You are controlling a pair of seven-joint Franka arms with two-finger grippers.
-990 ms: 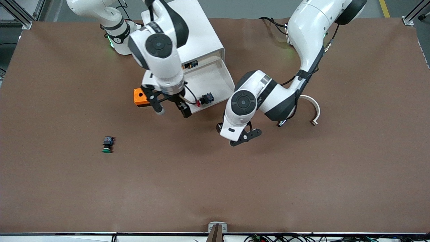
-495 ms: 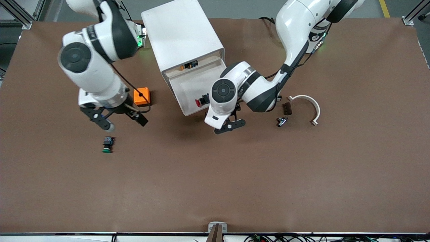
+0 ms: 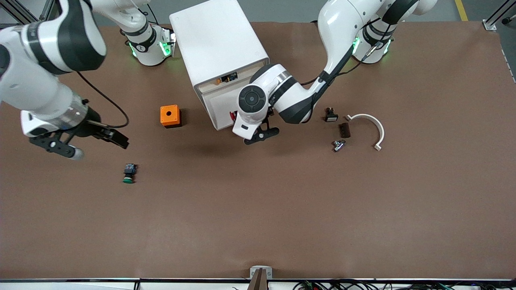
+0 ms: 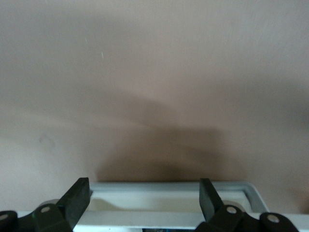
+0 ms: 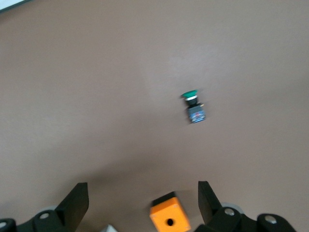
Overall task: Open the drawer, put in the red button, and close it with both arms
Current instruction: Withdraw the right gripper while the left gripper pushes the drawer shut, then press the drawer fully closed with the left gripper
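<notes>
- Lying nearest the front camera, a green-capped button (image 3: 128, 174) is resting on the brown bench (image 3: 258, 217), at about 7 o'clock from the orange box (image 3: 170, 116) in the front view.
- The right tool (image 3: 94, 146) is hanging in the air over bare bench at about 10 o'clock from that green button, with its fingers (image 5: 75, 203) spread wide and gripping nothing.
- The left tool (image 3: 254, 135) is sitting low at the front rim of the drawer (image 3: 217, 105), with its fingers (image 4: 77, 198) open and the white rim showing between them; I cannot tell whether they are touching it.
- A few small dark parts (image 3: 340, 131) and a white curved piece (image 3: 373, 125) are lying at about 3 o'clock from the left tool.
- The drawer is standing partly pulled out of the white cabinet (image 3: 219, 44).
- The red button (image 3: 232, 116) is lying inside the drawer near its front, at about 10 o'clock from the left tool, mostly hidden by the arm.
</notes>
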